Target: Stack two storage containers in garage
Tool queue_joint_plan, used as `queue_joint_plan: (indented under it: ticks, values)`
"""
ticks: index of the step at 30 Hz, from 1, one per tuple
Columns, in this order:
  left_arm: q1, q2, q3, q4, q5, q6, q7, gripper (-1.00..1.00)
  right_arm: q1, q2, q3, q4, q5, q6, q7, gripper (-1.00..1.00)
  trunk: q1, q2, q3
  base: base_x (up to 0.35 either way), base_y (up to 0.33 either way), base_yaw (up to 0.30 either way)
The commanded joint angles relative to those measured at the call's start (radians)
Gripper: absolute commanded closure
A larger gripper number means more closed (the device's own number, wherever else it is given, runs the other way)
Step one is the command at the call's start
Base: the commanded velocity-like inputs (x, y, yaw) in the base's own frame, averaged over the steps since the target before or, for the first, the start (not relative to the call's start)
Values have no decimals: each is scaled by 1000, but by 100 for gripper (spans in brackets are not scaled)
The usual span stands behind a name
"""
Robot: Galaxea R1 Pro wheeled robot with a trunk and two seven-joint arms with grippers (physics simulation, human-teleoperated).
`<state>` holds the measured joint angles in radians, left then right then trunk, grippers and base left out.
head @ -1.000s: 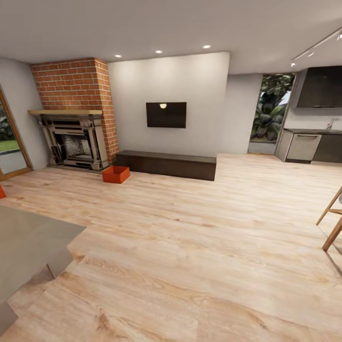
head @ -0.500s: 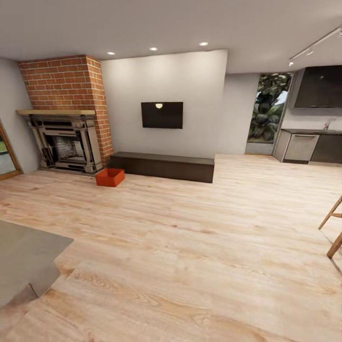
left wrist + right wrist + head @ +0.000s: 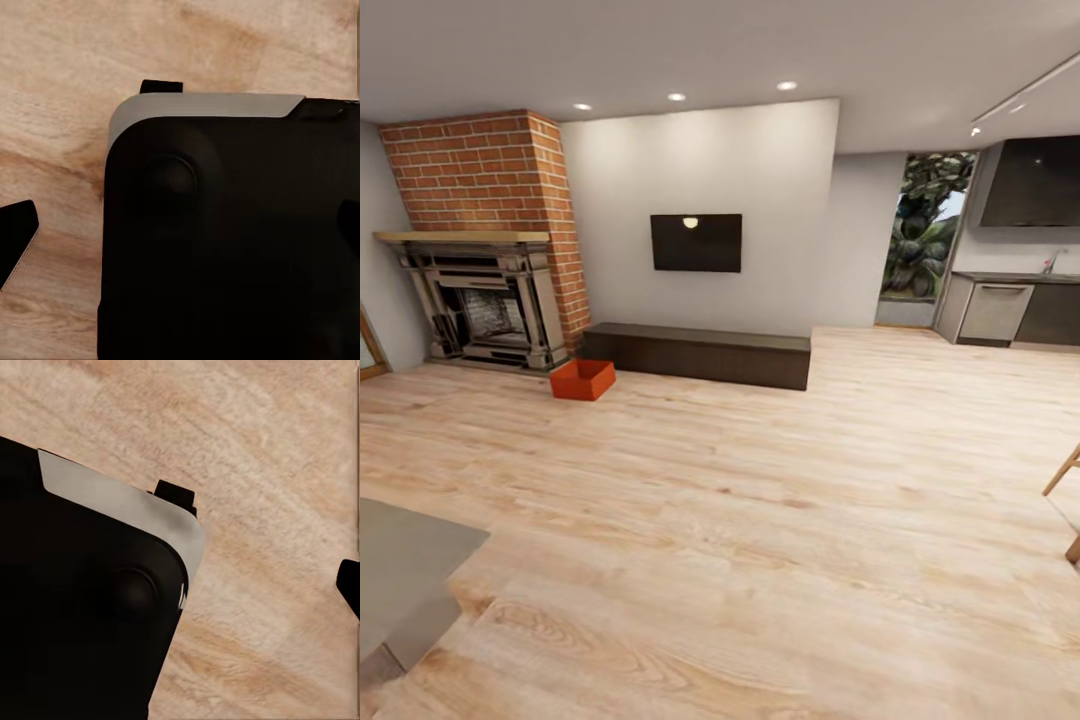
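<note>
One orange-red storage container (image 3: 582, 380) sits on the light wood floor of the living room, in front of the brick fireplace (image 3: 480, 300) and by the left end of a low dark bench (image 3: 700, 355). It is far ahead of me, to the left. In the left wrist view my left gripper (image 3: 180, 232) hangs open over my black base, one fingertip (image 3: 15, 240) showing at the frame's edge. In the right wrist view my right gripper (image 3: 180, 585) is open too, with one fingertip (image 3: 349, 585) at the edge. Both hold nothing. The garage is out of view.
A grey furniture block (image 3: 400, 560) juts in at the lower left. A dark TV (image 3: 696, 242) hangs on the far wall. Kitchen cabinets (image 3: 1010, 310) stand at the far right, and wooden chair legs (image 3: 1065, 490) are at the right edge. Wide wood floor lies between me and the container.
The whole head view has swung right: fireplace, container and bench slid left in the picture. A second orange-red container at the left edge a second ago has left the frame.
</note>
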<state>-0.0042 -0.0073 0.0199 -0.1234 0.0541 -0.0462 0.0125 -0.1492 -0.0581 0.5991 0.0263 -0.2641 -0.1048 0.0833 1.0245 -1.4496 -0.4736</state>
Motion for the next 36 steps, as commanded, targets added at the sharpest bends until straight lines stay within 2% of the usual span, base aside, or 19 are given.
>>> queue_joint_plan:
  ticks: [1, 36]
  values:
    - [0, 0, 1, 1, 6, -3, 1, -100, -1, 0, 7, 3, -11, -6, 6, -100, 1, 0, -1, 321, 0, 0]
    - [0, 0, 1, 1, 6, -3, 1, -100, -1, 0, 7, 3, -10, -5, 6, -100, 1, 0, -1, 321, 0, 0]
